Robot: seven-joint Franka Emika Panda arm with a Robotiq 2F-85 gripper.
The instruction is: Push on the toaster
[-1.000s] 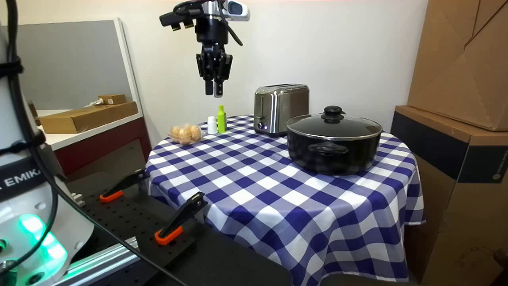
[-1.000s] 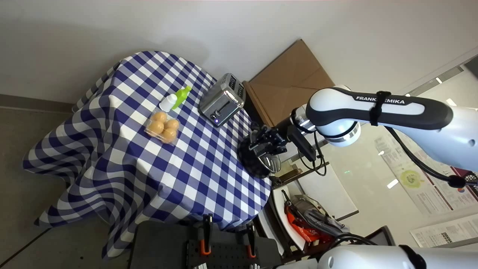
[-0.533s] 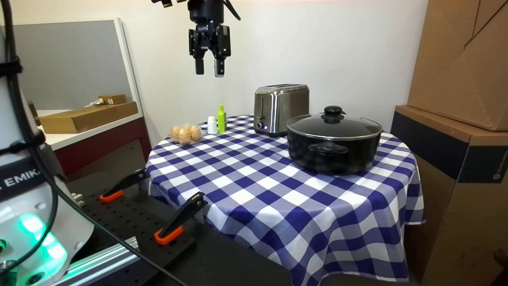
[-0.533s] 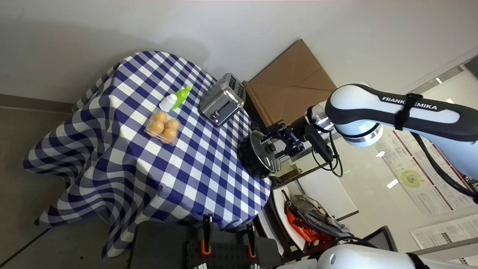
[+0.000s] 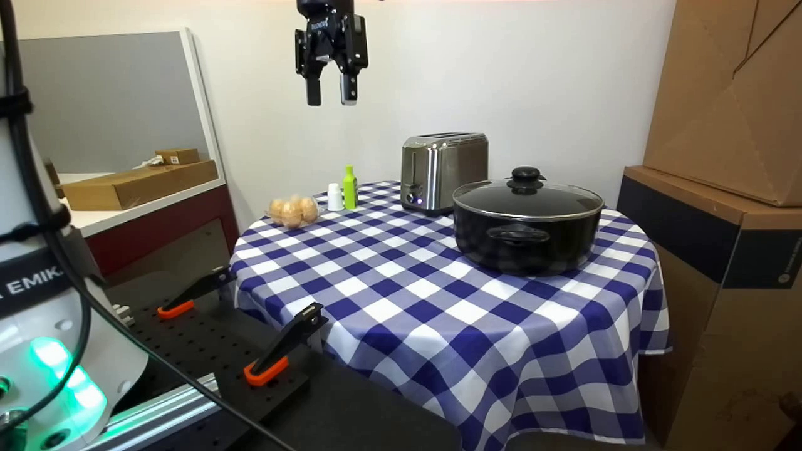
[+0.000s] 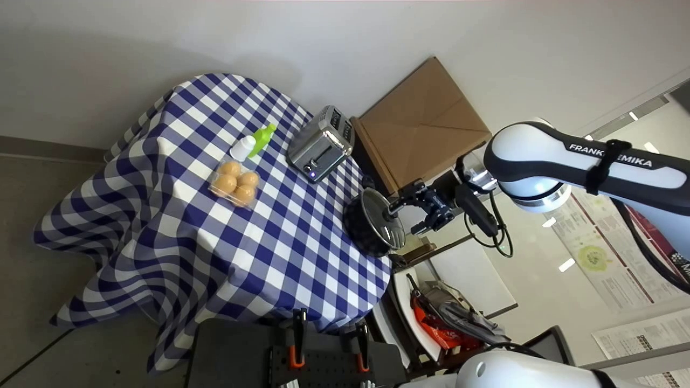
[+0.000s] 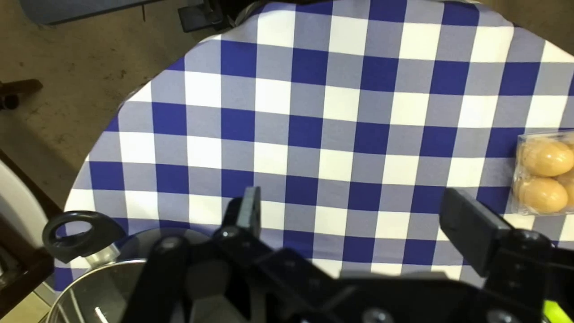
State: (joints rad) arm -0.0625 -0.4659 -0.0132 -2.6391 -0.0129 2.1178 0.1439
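Fingers [image 5: 349, 89] hang parted, nothing between the 2 of them, at the upper middle of the frame in an exterior view, well above the desk [image 5: 369, 275] and touching nothing. Your toaster [image 5: 447, 170] stands upright lower and to the right of them there, just right of centre, with the black pot [image 5: 523, 244] hiding part of its base. Its long axis runs from a narrow end at the left away to the right, and that end, which appears nearer your fingers, carries the lever slot [image 5: 413, 168] and a glowing violet light [image 5: 419, 201]. In an exterior view the knob [image 6: 308, 168] on that end lies well to the upper left of the fingers. In the wrist view you cannot make out the toaster.

The glow suggests the press may already be done, but the lever is too small for you to tell its height. If it does need a push, you would likely bring the fingers together, over to that narrow end, and press down from above the lever.
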